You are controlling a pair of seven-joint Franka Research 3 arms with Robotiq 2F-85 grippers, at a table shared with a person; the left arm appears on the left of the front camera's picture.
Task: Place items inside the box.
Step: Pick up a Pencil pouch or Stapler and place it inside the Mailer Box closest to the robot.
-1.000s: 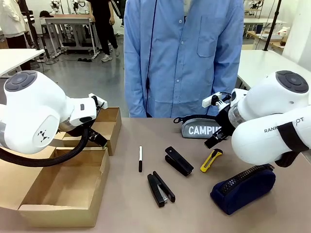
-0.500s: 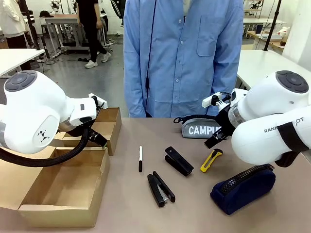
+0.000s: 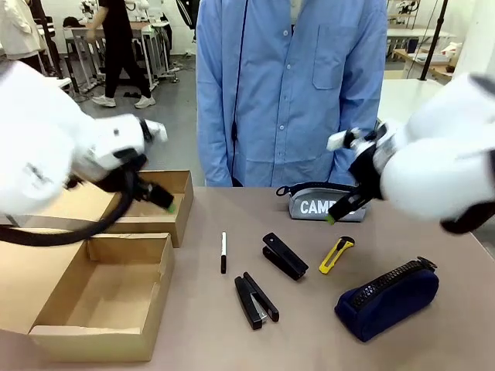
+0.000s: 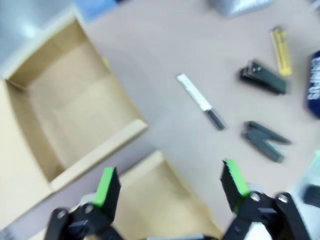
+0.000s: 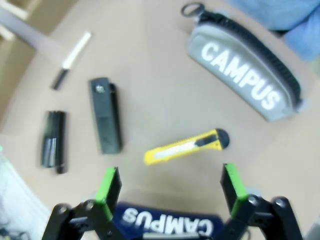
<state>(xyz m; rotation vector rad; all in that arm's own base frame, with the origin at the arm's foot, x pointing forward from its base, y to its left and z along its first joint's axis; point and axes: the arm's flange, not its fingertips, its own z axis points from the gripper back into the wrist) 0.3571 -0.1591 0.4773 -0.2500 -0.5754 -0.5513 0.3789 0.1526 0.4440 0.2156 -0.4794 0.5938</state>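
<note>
Left jaws released and gripping nothing, above the open cardboard box (image 3: 100, 309) at the counter's (image 3: 309, 340) left edge. Right jaws likewise released, above the yellow utility knife (image 3: 336, 255) toward the right edge. All items sit on the counter outside the box: marker pen (image 3: 223, 252), far stapler (image 3: 284, 256) and near stapler (image 3: 256, 300) mid-counter, grey "CAMPUS" case (image 3: 317, 202) by the far edge in front of the person (image 3: 290, 85), navy case (image 3: 387, 300) near the right near corner.
</note>
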